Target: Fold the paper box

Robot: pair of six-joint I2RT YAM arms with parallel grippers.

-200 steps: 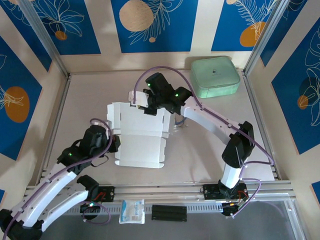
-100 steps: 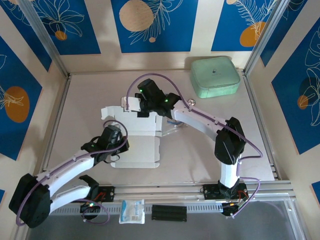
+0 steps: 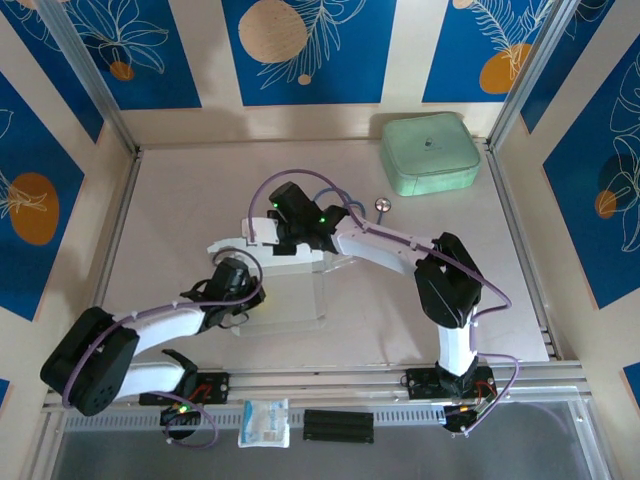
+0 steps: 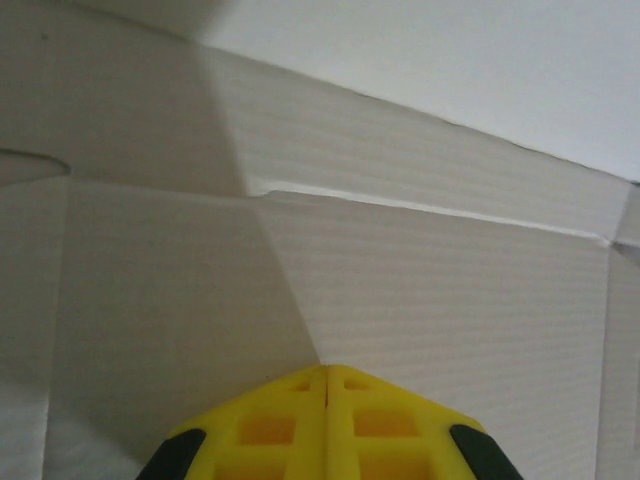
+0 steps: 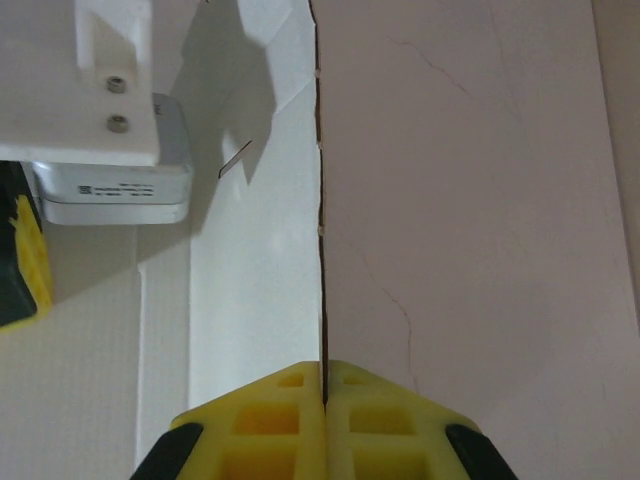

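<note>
Fingers closed tight on both arms: left fingers, gripping nothing, press the paper box (image 3: 290,295) lying mid-surface (image 3: 160,220), right fingers (image 5: 265,425) pinch its far edge. Step, likely: creasing panels. Next: raise a flap without sliding the card.

Matt, finely ribbed white card of the paper box (image 4: 400,300); faintly cracked matt table (image 5: 480,200)

Both arms meet over the white box (image 3: 290,300).
The left gripper (image 3: 236,292) sits at its left edge and the right gripper (image 3: 283,243) at its far edge; a mint case (image 3: 430,152) lies far right.
</note>
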